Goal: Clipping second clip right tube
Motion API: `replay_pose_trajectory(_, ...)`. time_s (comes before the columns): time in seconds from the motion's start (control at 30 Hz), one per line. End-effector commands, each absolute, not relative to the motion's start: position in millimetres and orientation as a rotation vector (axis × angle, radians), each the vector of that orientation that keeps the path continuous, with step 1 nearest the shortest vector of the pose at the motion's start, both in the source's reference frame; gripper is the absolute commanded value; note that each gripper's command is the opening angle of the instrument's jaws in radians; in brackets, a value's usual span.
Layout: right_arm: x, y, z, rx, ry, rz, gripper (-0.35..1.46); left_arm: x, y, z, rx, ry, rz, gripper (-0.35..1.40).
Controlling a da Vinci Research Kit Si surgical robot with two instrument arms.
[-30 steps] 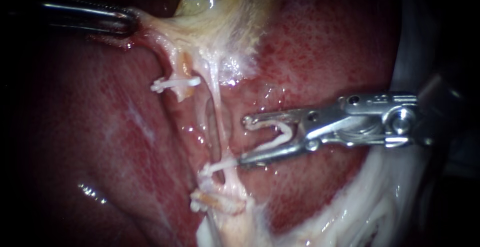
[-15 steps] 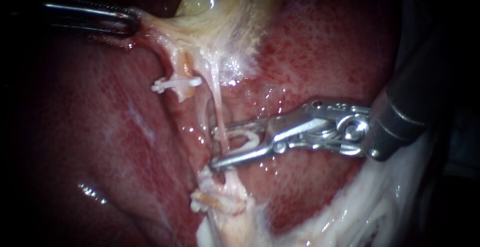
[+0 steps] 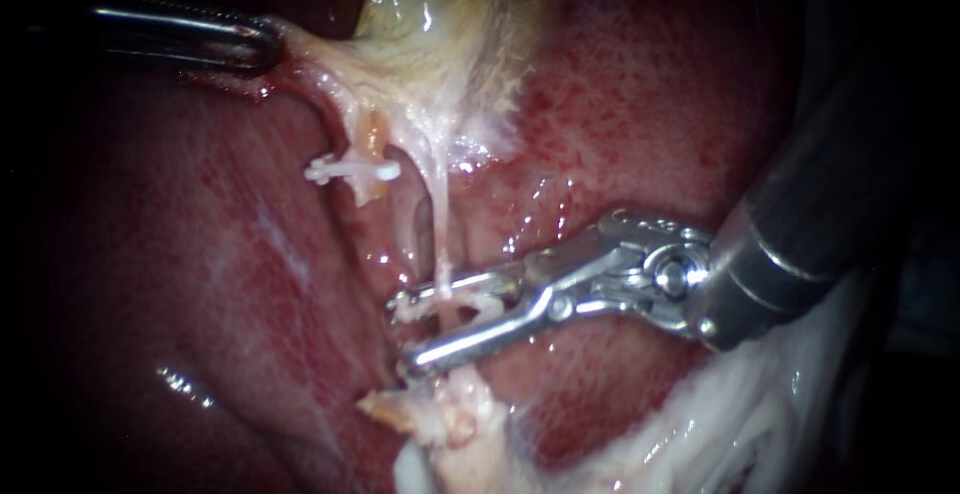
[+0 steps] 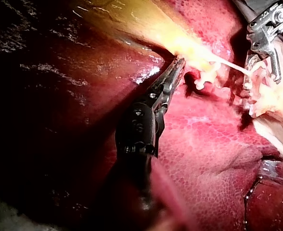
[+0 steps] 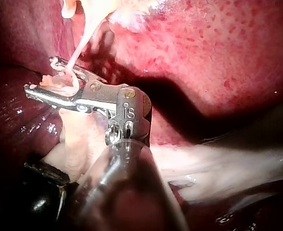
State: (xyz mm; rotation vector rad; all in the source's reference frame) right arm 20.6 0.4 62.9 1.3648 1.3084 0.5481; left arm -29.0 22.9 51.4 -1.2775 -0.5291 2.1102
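The right tube runs down from the pale gallbladder as a thin stretched strand. My right instrument reaches in from the right. Its jaws stand open, one on each side of the tube low down, with a white clip seated between them. In the right wrist view the tube drops into those jaws across the curved clip. The left tube carries a white clip. My left instrument is shut on tissue at the gallbladder's edge, as the left wrist view also shows.
Red liver surrounds the tubes on both sides. A ragged pale stump of tissue lies just under the right jaws. White fatty tissue sits at the lower right beneath the right shaft.
My right instrument has advanced leftward from beside the right tube until its jaws straddle it, then slid a little lower along it. The left instrument has held still.
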Motion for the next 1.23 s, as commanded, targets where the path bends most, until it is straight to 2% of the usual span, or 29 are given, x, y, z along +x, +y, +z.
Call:
replay_pose_trajectory(0.03,20.4,0.5,63.0,1.366,1.307,0.543,0.41,-29.1,22.9,51.4,-1.278,-0.529,2.11,-0.35)
replay_pose_trajectory(0.3,19.8,0.6,63.3,1.376,1.304,0.529,0.12,-29.1,22.9,51.4,-1.278,-0.529,2.11,-0.35)
replay_pose_trajectory(0.47,19.5,0.5,63.3,1.378,1.303,0.527,-0.15,-29.1,22.9,51.4,-1.278,-0.529,2.11,-0.35)
replay_pose_trajectory(0.57,19.4,0.5,63.3,1.379,1.303,0.526,-0.19,-29.1,22.9,51.4,-1.278,-0.529,2.11,-0.35)
replay_pose_trajectory(0.67,19.3,0.5,63.3,1.38,1.303,0.525,-0.35,-29.1,22.9,51.4,-1.278,-0.529,2.11,-0.35)
replay_pose_trajectory(1.23,18.9,0.5,63.3,1.388,1.298,0.525,-0.35,-29.1,23.1,51.5,-1.278,-0.53,2.11,-0.35)
